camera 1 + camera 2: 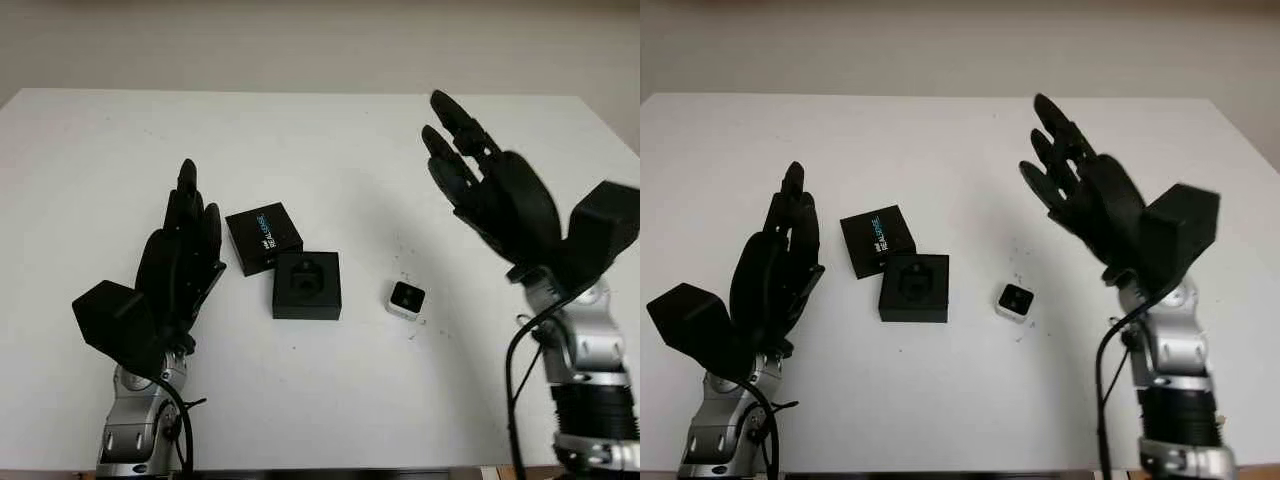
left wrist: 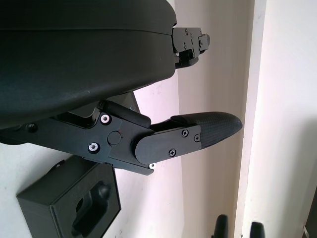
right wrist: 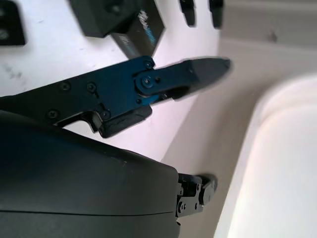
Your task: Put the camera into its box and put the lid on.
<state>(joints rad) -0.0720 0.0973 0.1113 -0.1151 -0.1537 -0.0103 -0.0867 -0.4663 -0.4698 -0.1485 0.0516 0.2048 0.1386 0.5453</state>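
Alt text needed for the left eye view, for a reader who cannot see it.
A small white cube camera sits on a white table, beside an open black square box with its printed black lid lying behind it. The open left hand and open right hand hover either side.

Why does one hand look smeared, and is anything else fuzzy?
Left eye view: the raised right hand is motion-blurred, while the camera and box are sharp. Right wrist view: the lid is soft, the background glary.

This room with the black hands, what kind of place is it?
Probably a robot test bench or lab: a plain white table against a bare wall, holding just a small camera, its open box and lid.
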